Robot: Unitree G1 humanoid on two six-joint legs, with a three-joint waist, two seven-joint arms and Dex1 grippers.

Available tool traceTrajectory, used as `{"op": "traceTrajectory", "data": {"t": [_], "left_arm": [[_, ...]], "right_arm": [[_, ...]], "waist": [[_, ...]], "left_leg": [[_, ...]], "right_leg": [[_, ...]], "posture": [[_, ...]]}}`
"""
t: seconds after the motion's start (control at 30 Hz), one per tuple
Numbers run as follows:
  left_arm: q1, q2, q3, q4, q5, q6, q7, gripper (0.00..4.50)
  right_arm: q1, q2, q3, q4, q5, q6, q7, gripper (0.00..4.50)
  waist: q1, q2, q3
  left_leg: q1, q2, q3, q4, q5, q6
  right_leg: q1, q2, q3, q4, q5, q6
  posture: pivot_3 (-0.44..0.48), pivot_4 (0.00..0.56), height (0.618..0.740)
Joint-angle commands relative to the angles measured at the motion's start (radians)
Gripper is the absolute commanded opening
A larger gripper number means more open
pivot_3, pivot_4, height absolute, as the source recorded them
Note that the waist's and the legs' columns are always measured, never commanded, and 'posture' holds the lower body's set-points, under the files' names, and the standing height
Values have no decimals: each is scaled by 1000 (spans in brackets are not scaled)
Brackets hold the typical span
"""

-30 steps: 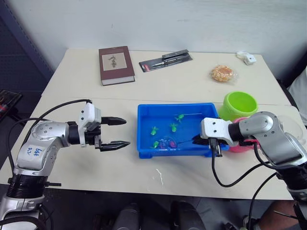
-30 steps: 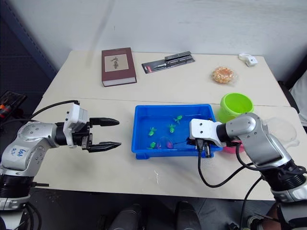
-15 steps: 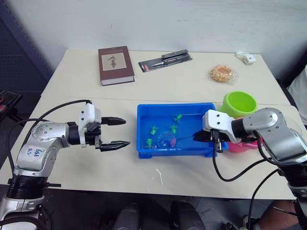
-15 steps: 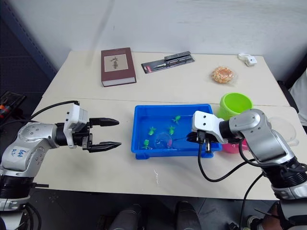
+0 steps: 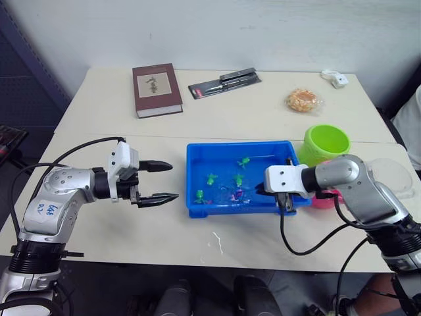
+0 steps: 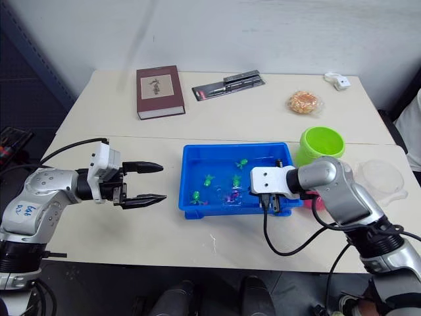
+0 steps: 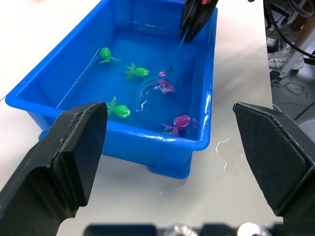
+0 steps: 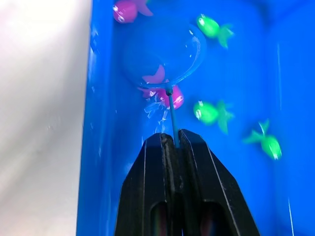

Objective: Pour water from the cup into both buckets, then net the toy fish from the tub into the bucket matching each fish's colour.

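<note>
The blue tub (image 5: pixel 191 176) holds water and several toy fish, green ones (image 5: pixel 211 178) and pink ones (image 5: pixel 231 194). My right gripper (image 5: pixel 260 190) reaches over the tub's right end, shut on the thin handle of the net (image 8: pixel 164 58). The hoop lies in the water, with a pink fish (image 8: pixel 166 92) at its near rim. Left of the tub, my left gripper (image 5: pixel 174 181) hovers open and holds nothing. The lime green bucket (image 5: pixel 327 145) stands right of the tub. The pink bucket (image 5: pixel 323 199) is mostly hidden behind my right arm. The clear cup (image 6: pixel 379 176) sits at the far right.
A brown book (image 5: pixel 157 89), a packaged tool (image 5: pixel 224 82), a snack packet (image 5: pixel 305 100) and a small white object (image 5: pixel 337 78) lie along the back of the table. Drops of water (image 5: pixel 217 241) mark the table in front of the tub.
My right gripper has pushed the net further left into the tub and lowered the hoop beside a pink fish. The left arm has stayed still.
</note>
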Motion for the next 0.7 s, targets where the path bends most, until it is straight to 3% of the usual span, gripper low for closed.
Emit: {"op": "traceTrajectory", "data": {"t": [0.03,0.37,0.7], "left_arm": [[5,19,33,-29,-12,-4,-8,4388],[15,21,41,-41,-15,4,-2,4388],[15,21,45,-40,-14,2,1,4388]], "right_arm": [[-46,10,12,-18,-24,-4,13,0],[-80,54,60,-41,-36,58,57,0],[-107,35,1,-83,79,268,132,0]], "waist": [[0,0,0],[0,0,0],[0,0,0]], "left_leg": [[0,0,0,0,0,0],[0,0,0,0,0,0],[0,0,0,0,0,0]], "right_leg": [[0,0,0,0,0,0],[0,0,0,0,0,0],[0,0,0,0,0,0]], "posture": [[0,150,738],[0,150,738],[0,150,738]]}}
